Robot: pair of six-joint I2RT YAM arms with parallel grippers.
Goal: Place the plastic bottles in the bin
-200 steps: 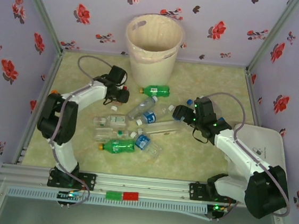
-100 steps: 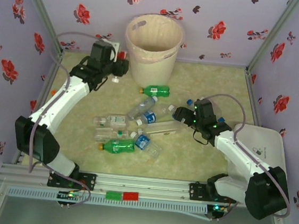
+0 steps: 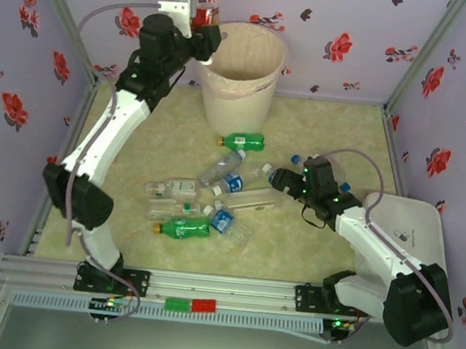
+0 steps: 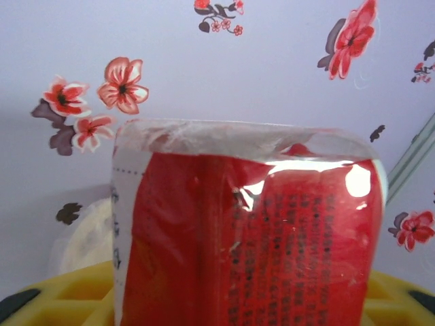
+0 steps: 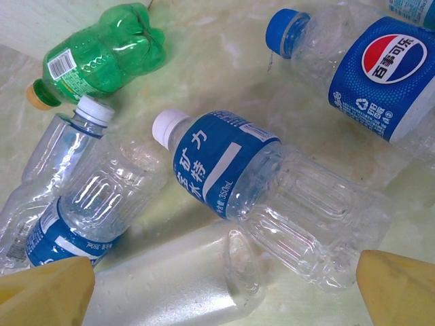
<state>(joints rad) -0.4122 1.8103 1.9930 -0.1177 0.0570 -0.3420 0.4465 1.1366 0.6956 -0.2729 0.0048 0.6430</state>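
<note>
The pale marbled desk carries the bin at 12 o'clock, with a green bottle lying just at the bin's 6 o'clock. Clear plastic bottles heap at the centre, a second green bottle at their 7 o'clock. A white board lies at 4 o'clock.

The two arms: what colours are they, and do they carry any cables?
Both the left arm and right arm have white links with black joints. A thin grey cable loops along each. The fingers of the right claw are yellow.
</note>
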